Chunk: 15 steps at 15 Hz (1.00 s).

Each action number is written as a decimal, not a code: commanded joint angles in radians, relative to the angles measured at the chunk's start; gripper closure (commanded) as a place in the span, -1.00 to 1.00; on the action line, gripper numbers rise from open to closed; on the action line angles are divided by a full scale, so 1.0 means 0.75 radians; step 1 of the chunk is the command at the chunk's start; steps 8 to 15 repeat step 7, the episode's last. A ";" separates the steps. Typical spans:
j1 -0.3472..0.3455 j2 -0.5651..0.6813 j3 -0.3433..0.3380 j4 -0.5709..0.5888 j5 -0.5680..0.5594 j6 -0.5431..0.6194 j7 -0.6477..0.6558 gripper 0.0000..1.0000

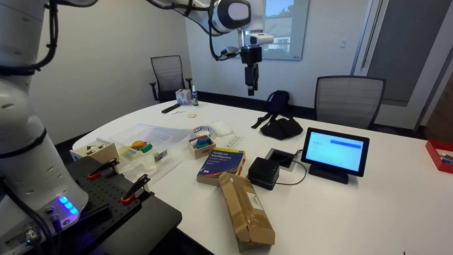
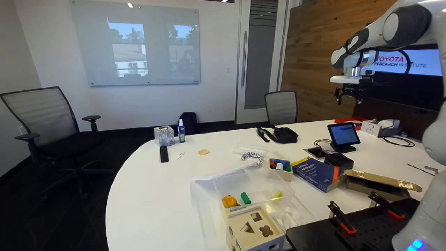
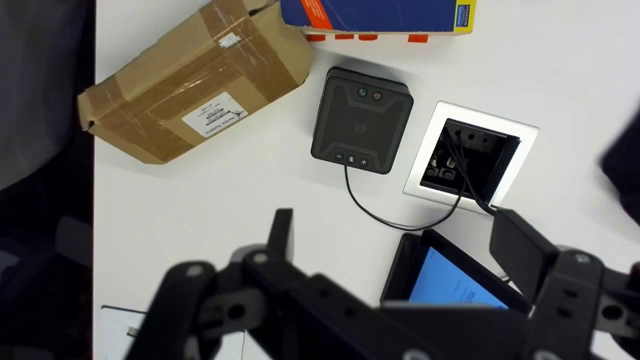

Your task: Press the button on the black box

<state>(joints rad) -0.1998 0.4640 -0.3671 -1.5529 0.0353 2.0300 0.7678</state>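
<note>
- Black box (image 3: 361, 127), one: squarish, long axis uncertain; we see its phone buttons (image 3: 362, 92) toward the book (image 3: 385, 15).
- Gripper (image 3: 394, 217), one: spread, well apart from it.

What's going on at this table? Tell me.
A Franka arm is holding nothing; its open Robotiq gripper hangs above the white table. The job appears to be pressing one of the buttons on the black speakerphone, which sits beside the silver-framed cable recess. The gripper isn't touching any button yet.
</note>
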 commanded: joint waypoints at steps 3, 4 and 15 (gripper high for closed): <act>0.066 -0.337 0.055 -0.312 -0.156 0.000 -0.005 -1.00; 0.066 -0.372 0.069 -0.344 -0.162 -0.001 -0.013 -1.00; 0.065 -0.447 0.107 -0.419 -0.191 0.003 -0.005 -1.00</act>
